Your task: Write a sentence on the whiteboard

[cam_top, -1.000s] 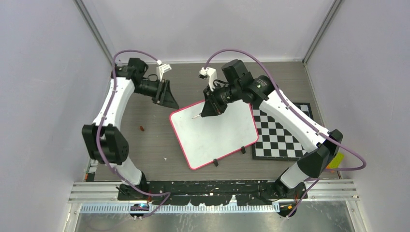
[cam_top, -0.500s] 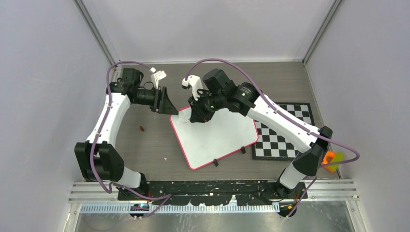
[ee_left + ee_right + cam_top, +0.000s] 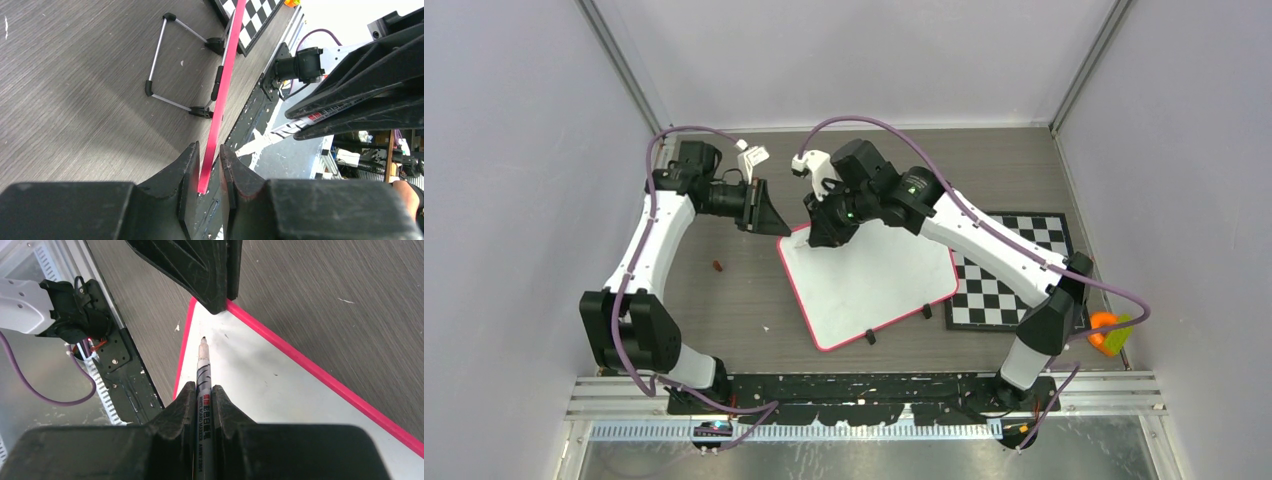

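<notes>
near edge: both arm bases on the black rail, with a strip of bare worktop point(image 3: 734, 340) between the rail and the board

whiteboard point(image 3: 874, 285) sits mid-worktop, turned off-square. Its two black feet point(image 3: 870, 337) are on the near long edge. Red-pink rim, rounded corners, face plain white. Left wrist view shows a wire stand point(image 3: 159, 50) under it, so the far side is lifted off the worktop

right: checkered board point(image 3: 1009, 285) lies right up against the whiteboard's right edge; touching or tucked under, can't tell. Right arm's elbow hangs over its near-right corner, orange-and-yellow thing point(image 3: 1106, 330) just beyond that. No free room on that side

left: open worktop from the board's left edge out to the left arm, just one small brown bit point(image 3: 718, 265) lying in it

far-left corner of the board is crowded:
- left fingers point(image 3: 187, 165) closed down to a thin slot, the pink rim in it right at the corner, not yet pinched
- right fingers point(image 3: 182, 400) clamped on a marker point(image 3: 203, 370), uncapped, tip aimed at the white face just inside that corner; touching or not, can't tell
- the two sets of fingers are just beside each other

behind them a clear band of worktop runs to the back wall
</notes>
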You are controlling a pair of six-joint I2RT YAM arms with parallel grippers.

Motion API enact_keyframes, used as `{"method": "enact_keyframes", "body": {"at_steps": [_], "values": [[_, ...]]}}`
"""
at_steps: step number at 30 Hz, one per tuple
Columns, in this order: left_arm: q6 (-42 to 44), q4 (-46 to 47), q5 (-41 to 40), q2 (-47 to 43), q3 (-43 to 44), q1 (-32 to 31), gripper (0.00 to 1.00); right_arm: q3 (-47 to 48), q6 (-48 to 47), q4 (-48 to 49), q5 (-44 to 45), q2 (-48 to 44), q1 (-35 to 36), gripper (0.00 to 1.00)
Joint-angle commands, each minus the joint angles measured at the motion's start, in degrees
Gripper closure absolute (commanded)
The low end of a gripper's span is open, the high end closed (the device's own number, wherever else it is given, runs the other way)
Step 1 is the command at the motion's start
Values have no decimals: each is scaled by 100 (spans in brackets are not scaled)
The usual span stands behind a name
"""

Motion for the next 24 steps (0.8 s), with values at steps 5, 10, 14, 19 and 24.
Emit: {"method": "enact_keyframes", "body": {"at_steps": [5, 10, 14, 19, 24], "values": [[122, -43, 79, 58, 104, 34, 77, 427, 197, 272, -190, 150, 46, 100], [155, -56, 79, 45, 100, 34, 81, 482, 200, 284, -89, 231, 58, 100], [158, -52, 88, 50, 94, 32, 85, 510, 201, 315, -22, 266, 64, 100], [159, -56, 97, 58, 93, 32, 90, 456, 172, 317, 99, 291, 66, 100], [177, -73, 84, 45, 93, 31, 95, 235, 116, 340, 278, 241, 66, 100]]}}
